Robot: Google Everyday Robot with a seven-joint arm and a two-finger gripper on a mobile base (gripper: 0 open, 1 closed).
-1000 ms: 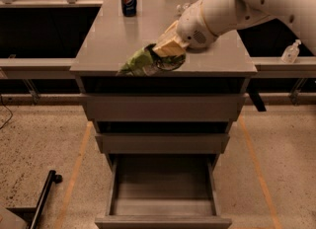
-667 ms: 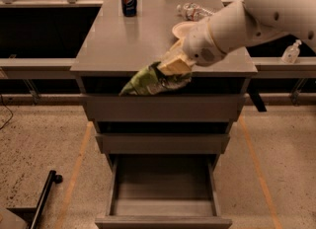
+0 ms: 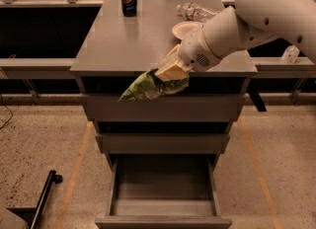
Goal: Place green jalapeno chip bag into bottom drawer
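Gripper (image 3: 162,77) closed around the crinkly light-green jalapeno chip bag (image 3: 140,89), at the front of the grey cabinet (image 3: 123,45), above the open shallow grey bottom drawer (image 3: 163,221)

The white arm (image 3: 266,6) runs from the 2 o'clock corner, slanting down toward 8 o'clock. Its wrist (image 3: 205,50) narrows to the tan gripper (image 3: 167,75), just above the picture's centre, with fingers pointing toward 8 o'clock and clamped on the bag (image 3: 144,88), which sticks out beyond them.
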